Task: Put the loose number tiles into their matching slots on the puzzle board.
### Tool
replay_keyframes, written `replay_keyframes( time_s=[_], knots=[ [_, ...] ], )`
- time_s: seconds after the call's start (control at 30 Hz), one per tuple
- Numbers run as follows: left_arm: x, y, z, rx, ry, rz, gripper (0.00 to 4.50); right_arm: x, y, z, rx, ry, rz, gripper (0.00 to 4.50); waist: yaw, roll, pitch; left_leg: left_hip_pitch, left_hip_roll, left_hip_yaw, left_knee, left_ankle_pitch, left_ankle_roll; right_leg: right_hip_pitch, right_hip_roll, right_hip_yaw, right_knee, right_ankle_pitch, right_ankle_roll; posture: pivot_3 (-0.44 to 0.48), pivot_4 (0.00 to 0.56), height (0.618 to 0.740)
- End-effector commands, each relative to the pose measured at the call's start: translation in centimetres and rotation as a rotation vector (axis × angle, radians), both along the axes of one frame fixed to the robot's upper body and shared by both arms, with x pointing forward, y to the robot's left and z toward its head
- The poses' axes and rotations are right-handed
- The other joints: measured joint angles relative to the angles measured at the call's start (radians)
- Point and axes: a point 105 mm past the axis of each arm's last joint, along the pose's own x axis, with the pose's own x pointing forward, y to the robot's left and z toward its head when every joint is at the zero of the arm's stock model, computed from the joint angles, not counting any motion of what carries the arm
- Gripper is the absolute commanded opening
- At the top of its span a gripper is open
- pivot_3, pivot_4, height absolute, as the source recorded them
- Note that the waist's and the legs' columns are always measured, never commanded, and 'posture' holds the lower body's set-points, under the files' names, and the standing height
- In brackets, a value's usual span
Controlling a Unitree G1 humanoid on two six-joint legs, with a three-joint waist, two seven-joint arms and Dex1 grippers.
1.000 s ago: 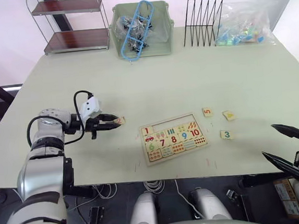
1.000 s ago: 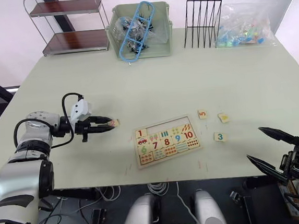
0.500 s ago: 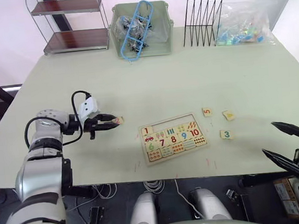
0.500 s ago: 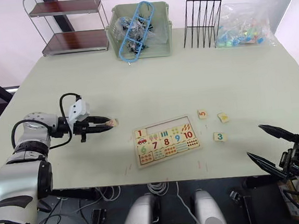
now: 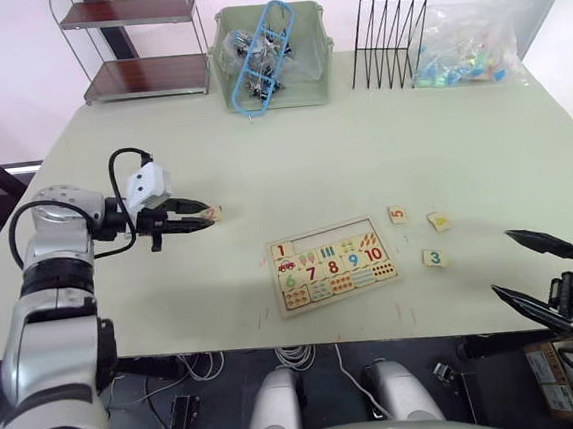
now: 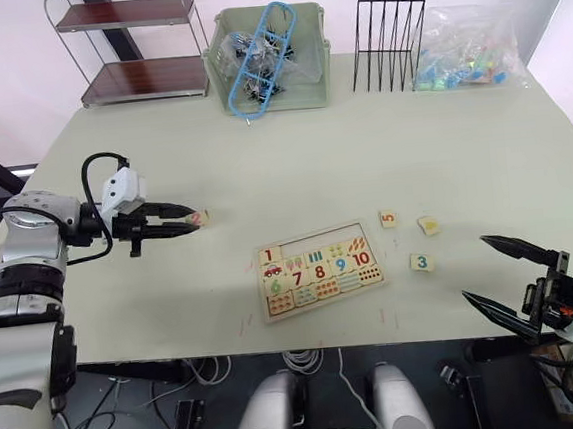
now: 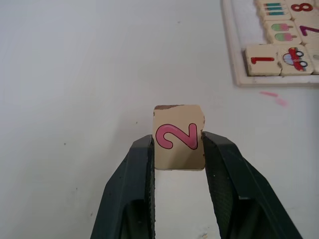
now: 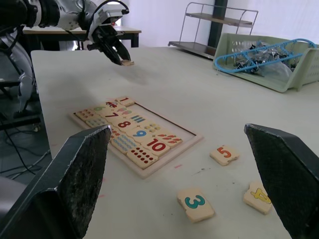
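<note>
Lifted leftward, left pincer clamps pink-2 tile.

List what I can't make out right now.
- 2 tile: side edges covered by the left gripper fingers, left wrist view.
- Board: small counting pictures too small to read, eye views.
- 4 tile: digit too small, left eye view.
- Bin: contents tangled, unclear.
</note>
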Motion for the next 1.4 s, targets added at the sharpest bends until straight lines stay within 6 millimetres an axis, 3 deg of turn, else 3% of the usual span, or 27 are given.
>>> replay_keyframes(
  time_s=[0.03,0.27,0.43,0.77,0.97,1.4],
  knots=[
    [-0.8,-1.4,2.7,0.003,-0.011,-0.051,0.90,0.2,0.4,0.4,0.018,-0.019,0.015,4.50,0.000,0.000,0.000,0.000,0.000,0.000,0.000,0.000,0.000,0.000,0.000,0.000,0.000,0.000,0.000,0.000,0.150,0.740],
    [-2.6,-5.2,5.7,-0.002,0.053,-0.106,0.90,0.6,1.3,0.2,0.038,-0.009,0.036,4.50,0.002,0.000,0.000,0.000,0.000,0.000,0.003,0.000,0.000,0.000,0.000,0.000,0.003,0.000,0.000,0.000,0.150,0.740],
    [-3.5,-7.8,6.7,0.028,0.082,-0.123,0.90,1.2,2.0,0.6,0.041,-0.016,0.049,4.50,0.000,0.000,0.000,0.000,0.000,0.000,0.007,0.000,0.000,0.000,0.000,0.000,0.005,0.000,0.000,0.000,0.150,0.740],
    [-3.5,-11.0,4.8,0.216,0.076,-0.129,0.90,1.7,2.1,1.2,0.039,-0.030,0.056,4.50,0.002,0.000,0.000,0.000,0.000,0.000,0.007,0.000,0.000,0.000,0.001,0.001,0.006,-0.001,0.000,0.000,0.150,0.740],
    [-2.6,-11.9,3.3,0.318,0.092,-0.112,0.90,1.8,2.3,1.4,0.041,-0.034,0.053,4.50,0.002,0.001,0.001,-0.001,0.000,-0.001,0.008,0.000,0.000,0.000,0.001,0.001,0.006,-0.001,0.001,0.000,0.150,0.740],
    [-2.4,-14.4,0.6,0.398,0.181,-0.086,0.90,1.8,2.3,1.3,0.045,-0.027,0.048,4.50,0.001,0.001,0.001,-0.001,0.000,-0.001,0.008,0.000,0.000,0.000,0.001,0.001,0.006,-0.001,0.001,0.000,0.150,0.740]
  ],
)
